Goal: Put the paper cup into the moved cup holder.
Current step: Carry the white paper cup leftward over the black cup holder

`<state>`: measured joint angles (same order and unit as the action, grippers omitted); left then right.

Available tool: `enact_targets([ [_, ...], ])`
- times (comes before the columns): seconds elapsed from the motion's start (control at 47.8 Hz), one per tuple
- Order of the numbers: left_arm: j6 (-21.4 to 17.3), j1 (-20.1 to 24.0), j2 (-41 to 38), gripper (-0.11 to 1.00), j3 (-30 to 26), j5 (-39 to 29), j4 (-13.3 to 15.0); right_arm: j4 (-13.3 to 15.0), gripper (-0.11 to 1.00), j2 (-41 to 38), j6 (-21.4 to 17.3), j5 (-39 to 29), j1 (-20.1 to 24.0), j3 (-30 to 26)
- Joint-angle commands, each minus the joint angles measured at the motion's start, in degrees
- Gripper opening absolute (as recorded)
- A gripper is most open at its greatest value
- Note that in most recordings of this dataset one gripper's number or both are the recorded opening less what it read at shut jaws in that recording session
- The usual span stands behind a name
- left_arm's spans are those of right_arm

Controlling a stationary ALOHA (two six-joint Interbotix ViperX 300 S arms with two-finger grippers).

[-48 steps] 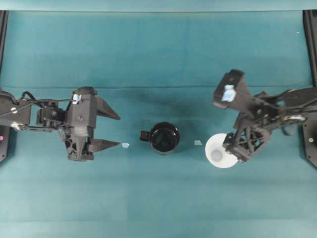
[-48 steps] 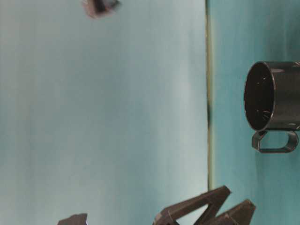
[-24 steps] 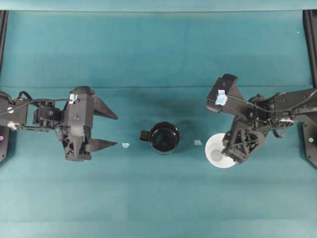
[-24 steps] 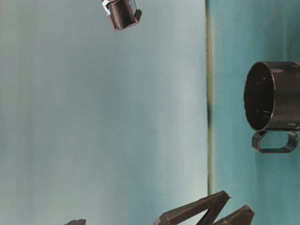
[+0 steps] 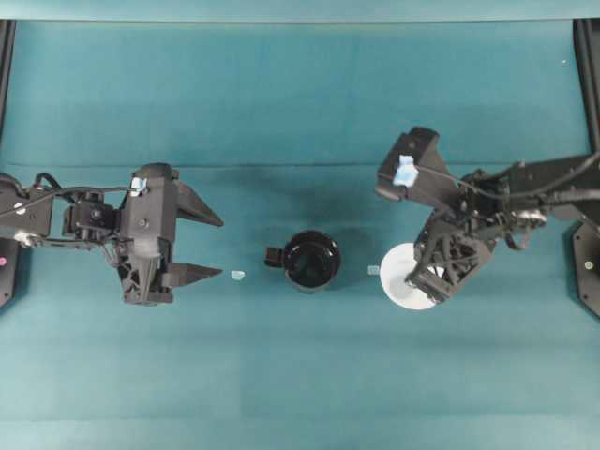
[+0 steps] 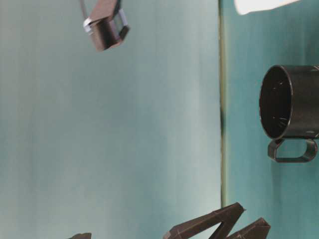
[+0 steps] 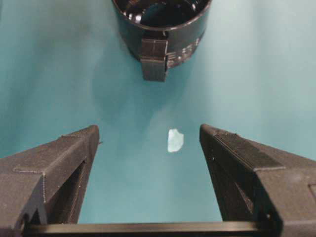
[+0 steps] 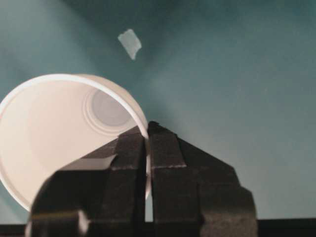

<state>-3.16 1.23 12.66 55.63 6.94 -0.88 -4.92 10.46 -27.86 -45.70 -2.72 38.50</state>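
The white paper cup (image 5: 401, 281) hangs tilted at the right of the overhead view, its open mouth facing the right wrist camera (image 8: 59, 133). My right gripper (image 8: 147, 129) is shut on the paper cup's rim, one finger inside the wall and one outside. A white sliver of the paper cup (image 6: 259, 5) shows at the top of the table-level view. The glossy black cup holder (image 5: 311, 261) stands upright mid-table, handle to the left; it also shows as the cup holder (image 7: 163, 24) ahead of my left gripper (image 7: 148, 136), which is open and empty, and as the cup holder (image 6: 291, 102).
Two small pale scraps lie on the teal cloth: one scrap (image 5: 237, 275) between the left fingers and the holder, another scrap (image 5: 374, 270) between holder and cup. Black frame posts (image 5: 588, 56) stand at both side edges.
My right gripper has shut on the cup's rim and carried the cup up and slightly left, tilting it. The left arm has hardly moved. The holder has stayed put.
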Motion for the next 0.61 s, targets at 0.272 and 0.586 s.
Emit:
enact_targets([
  [0.272, 0.09, -0.09, 0.53, 0.82, -0.44, 0.26, -0.09, 0.09, 0.01, 2.02, 0.09, -7.56, -1.76, -11.34],
  [0.586, 0.09, -0.09, 0.53, 0.82, -0.44, 0.26, -0.09, 1.23, 0.01, 0.0, 0.18, -8.0, -2.02, -16.61],
])
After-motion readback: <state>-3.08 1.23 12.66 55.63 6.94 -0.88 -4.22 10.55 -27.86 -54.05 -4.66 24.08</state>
